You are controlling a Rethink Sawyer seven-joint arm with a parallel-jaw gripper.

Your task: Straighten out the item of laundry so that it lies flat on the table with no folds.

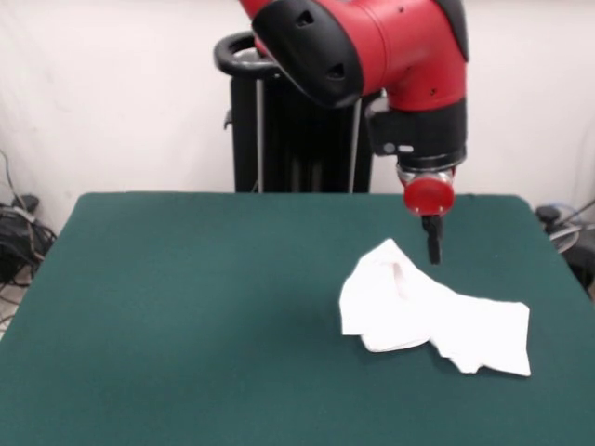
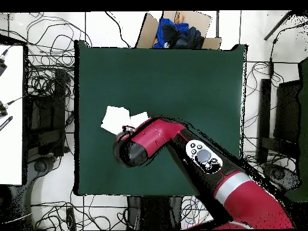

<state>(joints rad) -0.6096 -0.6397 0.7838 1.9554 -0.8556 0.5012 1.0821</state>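
Observation:
The item of laundry (image 1: pixel 428 314) is a white shirt lying crumpled and folded on the right part of the dark green table (image 1: pixel 186 297), plain white side up, with no print showing. My gripper (image 1: pixel 433 245) hangs just above the shirt's far edge, pointing straight down. It looks shut and holds nothing. In the overhead view the shirt (image 2: pixel 116 118) shows as a white patch at the left of the table (image 2: pixel 180 78). The red arm (image 2: pixel 157 139) covers part of the shirt and hides the gripper there.
The black pedestal (image 1: pixel 288 121) stands behind the table's far edge. In the overhead view a cardboard box with blue cloth (image 2: pixel 177 33) sits beyond the table's top edge. Cables cover the floor, and a white desk (image 2: pixel 11 114) stands at the left.

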